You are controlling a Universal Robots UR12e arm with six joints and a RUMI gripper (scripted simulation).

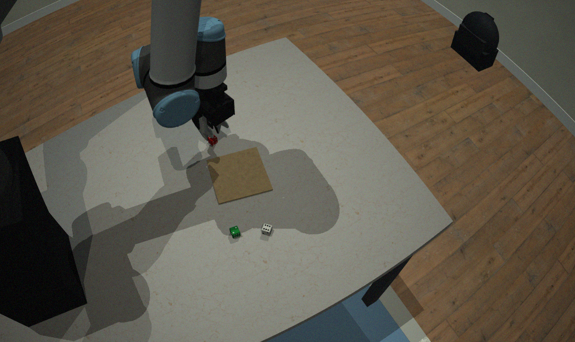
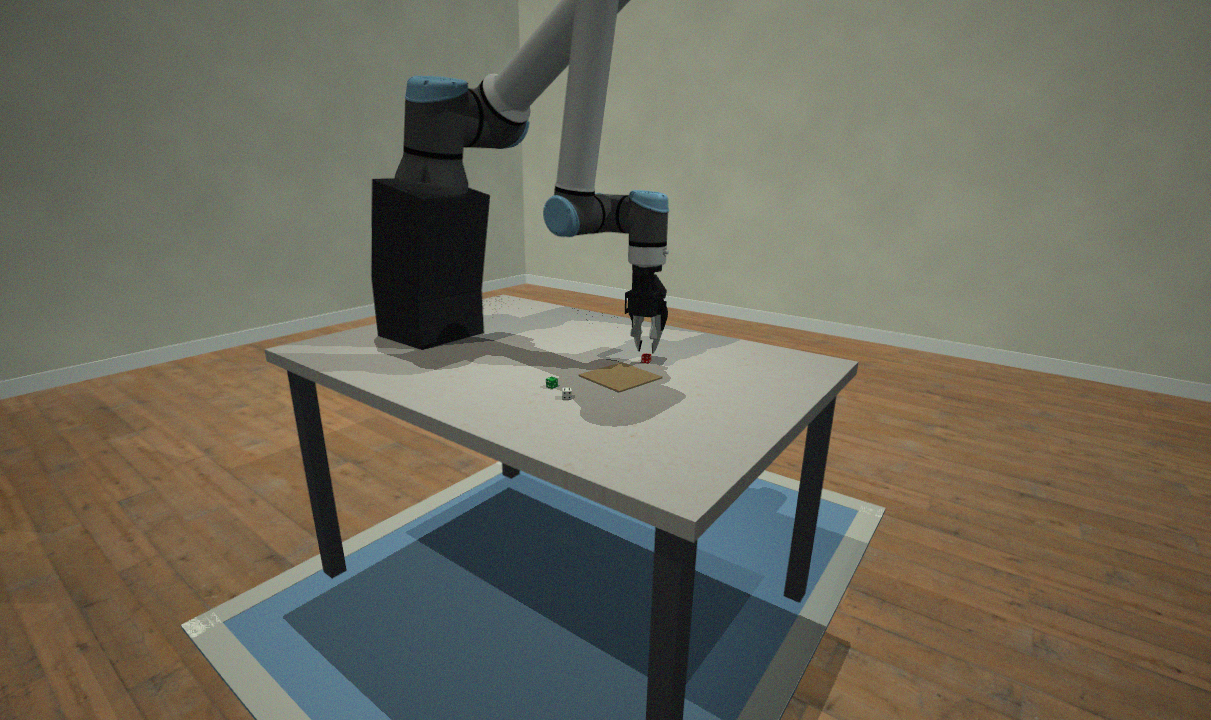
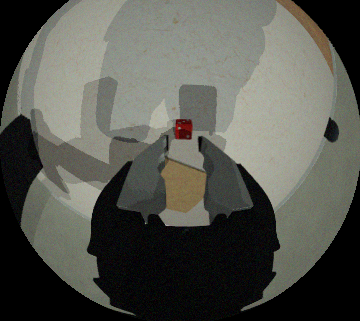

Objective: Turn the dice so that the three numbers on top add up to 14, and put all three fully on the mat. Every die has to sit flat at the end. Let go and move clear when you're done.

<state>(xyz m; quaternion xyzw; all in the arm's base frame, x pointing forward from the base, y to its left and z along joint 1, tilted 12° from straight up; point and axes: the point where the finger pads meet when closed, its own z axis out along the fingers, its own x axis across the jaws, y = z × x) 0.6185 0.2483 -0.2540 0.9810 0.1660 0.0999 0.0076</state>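
A pale tabletop (image 2: 698,447) on dark legs (image 2: 672,617) stands over a blue floor panel (image 2: 502,617); wooden floor (image 2: 1039,537), grey walls (image 2: 904,161)

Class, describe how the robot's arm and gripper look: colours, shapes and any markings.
The arm is light grey tubes with dark grey joints and blue round caps. It rises from a black box pedestal. The gripper is black with two grey tapered fingers. No cables or markings show.

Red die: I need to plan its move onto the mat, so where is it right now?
In the top view the red die sits on the table, off the mat, near the mat's far-left corner, directly beneath the hand.
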